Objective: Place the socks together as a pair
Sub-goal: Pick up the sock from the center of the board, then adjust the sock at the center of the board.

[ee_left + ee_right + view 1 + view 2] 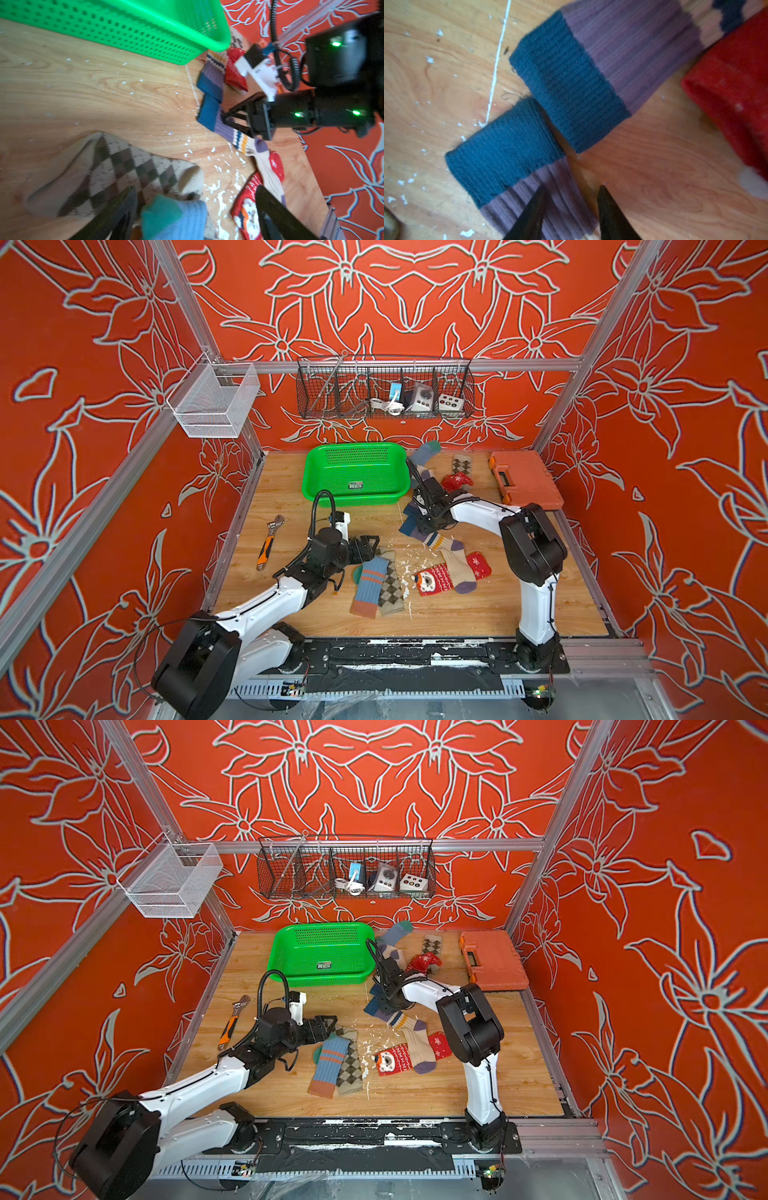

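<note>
Right fingers hover parted and empty over the striped sock's purple band; I'd sink lower before pinching both layers.

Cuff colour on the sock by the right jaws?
Dark teal-blue cuff, purple band next; right wrist view shows it best.

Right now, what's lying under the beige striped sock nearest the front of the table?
A red sock lies crosswise under that beige striped sock. Its bear-face end and snowflake end stick out on either side; its middle is covered.
</note>
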Robot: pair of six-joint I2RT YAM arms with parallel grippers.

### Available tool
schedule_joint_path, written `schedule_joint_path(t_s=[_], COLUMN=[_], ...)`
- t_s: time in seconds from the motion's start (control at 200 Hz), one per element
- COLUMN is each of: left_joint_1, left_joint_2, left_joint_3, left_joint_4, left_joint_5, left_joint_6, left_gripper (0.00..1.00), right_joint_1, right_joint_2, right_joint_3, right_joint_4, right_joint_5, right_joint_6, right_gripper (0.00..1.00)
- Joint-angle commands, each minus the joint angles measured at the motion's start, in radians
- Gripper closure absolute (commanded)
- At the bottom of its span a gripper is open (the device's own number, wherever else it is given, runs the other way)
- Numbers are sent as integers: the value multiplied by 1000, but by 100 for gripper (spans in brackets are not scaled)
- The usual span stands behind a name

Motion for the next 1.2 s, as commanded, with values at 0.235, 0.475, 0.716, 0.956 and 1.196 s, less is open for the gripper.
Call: schedule_joint_path(t_s=[0.235,0.475,0.716,0.956,1.196], left_joint_1=[-203,-230,-202,-118,-35], left_joint_2=[244,396,450,272,206], left_joint_3=[35,50,-1,-101,-103], left_joint_4=[184,256,321,308,233], left_joint_5=[7,-31,-111,-227,-227], left_joint_6=[-118,-138,-187,-230,-202], left_gripper=[14,15,21,22,22], right_joint_1=[4,5,5,7,6], right_joint_2=[-112,-363,-545,-726,-835], right_joint_3=[-27,-88,-110,-176,-232], right_joint_4=[-32,-55,-56,43,109], right_joint_5=[-53,-119,-209,-358,-389], right_joint_6=[-13,22,84,211,281], right_gripper=[100,100,100,100,100])
